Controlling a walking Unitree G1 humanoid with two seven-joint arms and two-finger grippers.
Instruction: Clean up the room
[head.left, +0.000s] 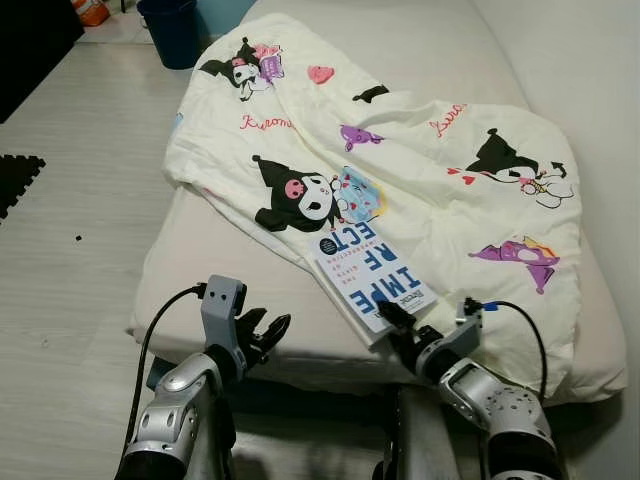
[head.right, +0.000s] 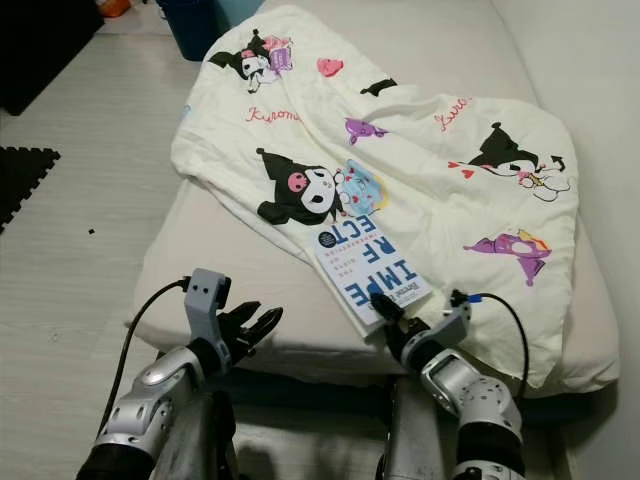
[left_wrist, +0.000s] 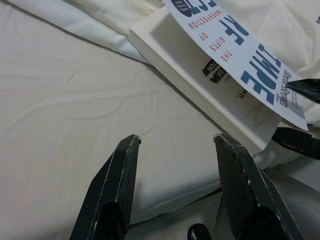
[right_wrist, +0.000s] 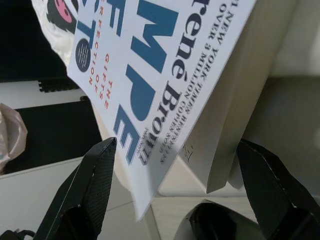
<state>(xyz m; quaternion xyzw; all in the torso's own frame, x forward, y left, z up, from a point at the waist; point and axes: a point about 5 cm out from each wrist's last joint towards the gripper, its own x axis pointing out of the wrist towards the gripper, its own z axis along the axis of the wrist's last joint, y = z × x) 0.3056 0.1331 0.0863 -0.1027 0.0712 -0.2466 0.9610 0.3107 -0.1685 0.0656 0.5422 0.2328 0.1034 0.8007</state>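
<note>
A white book (head.left: 370, 275) with large blue letters lies on the printed cream blanket (head.left: 420, 150) near the front edge of the bed (head.left: 210, 260). My right gripper (head.left: 395, 322) is at the book's near corner, open. One finger (right_wrist: 95, 185) is over the lifted cover and the other finger (right_wrist: 270, 185) is under the pages; neither presses the book (right_wrist: 165, 75). My left gripper (head.left: 265, 335) is open at the mattress front edge, left of the book (left_wrist: 235, 55), with nothing between its fingers (left_wrist: 120, 185).
A dark blue bin (head.left: 172, 30) stands on the floor beyond the bed's far left corner. A black foam mat (head.left: 15, 180) lies on the pale floor to the left. A wall runs along the bed's right side.
</note>
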